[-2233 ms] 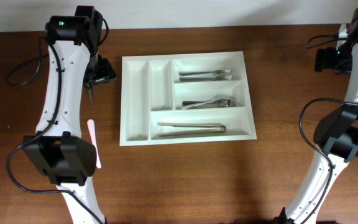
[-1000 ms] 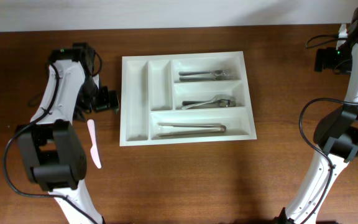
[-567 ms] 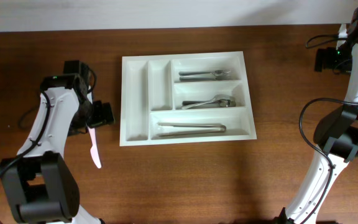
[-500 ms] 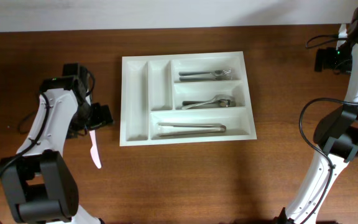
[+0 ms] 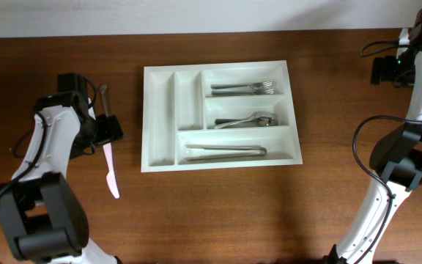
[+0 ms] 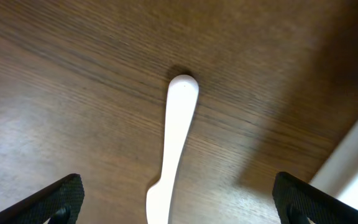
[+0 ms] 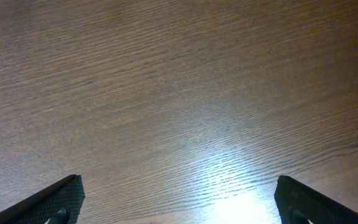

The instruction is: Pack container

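Container (image 5: pixel 160 158) is sitting mid-table, carrying forks (image 5: pixel 244 88), spoons (image 5: pixel 247 120) and tongs (image 5: pixel 226 152) in its three long compartments. Left of it, apart from its wall, a white knife (image 5: pixel 111 172) is lying on the wood. The left gripper (image 5: pixel 108 130) is hovering over the knife's middle, jaws spread wide and gripping nothing. The right gripper (image 5: pixel 384 70) is hanging at the far right edge, jaws equally wide over the table (image 7: pixel 179 93).
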`<move>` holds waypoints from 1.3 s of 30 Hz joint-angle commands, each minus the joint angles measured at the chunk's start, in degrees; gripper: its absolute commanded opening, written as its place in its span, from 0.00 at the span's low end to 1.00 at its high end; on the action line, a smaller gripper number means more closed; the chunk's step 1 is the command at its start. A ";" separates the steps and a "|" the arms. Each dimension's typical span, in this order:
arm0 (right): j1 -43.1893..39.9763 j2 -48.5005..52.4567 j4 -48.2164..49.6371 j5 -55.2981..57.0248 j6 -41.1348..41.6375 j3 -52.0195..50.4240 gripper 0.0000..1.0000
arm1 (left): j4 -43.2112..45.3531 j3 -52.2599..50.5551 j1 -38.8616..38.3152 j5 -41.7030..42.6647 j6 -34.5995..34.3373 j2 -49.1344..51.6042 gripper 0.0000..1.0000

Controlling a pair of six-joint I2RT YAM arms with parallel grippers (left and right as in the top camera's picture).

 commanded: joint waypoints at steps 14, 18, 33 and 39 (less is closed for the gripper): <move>-0.31 0.17 -0.02 -0.13 0.42 -0.24 0.99 | -0.57 -0.13 0.11 1.25 -3.52 9.14 0.99; -0.31 0.17 -0.02 -0.13 0.42 -0.24 0.99 | 1.55 -1.77 0.11 1.25 -2.60 9.14 0.99; -0.31 0.17 -0.02 -0.13 0.42 -0.24 0.99 | 5.84 -5.97 0.11 -1.68 3.41 9.14 0.99; -0.31 0.17 -0.02 -0.13 0.42 -0.24 0.99 | 5.25 -5.97 0.11 -2.03 3.39 9.14 0.99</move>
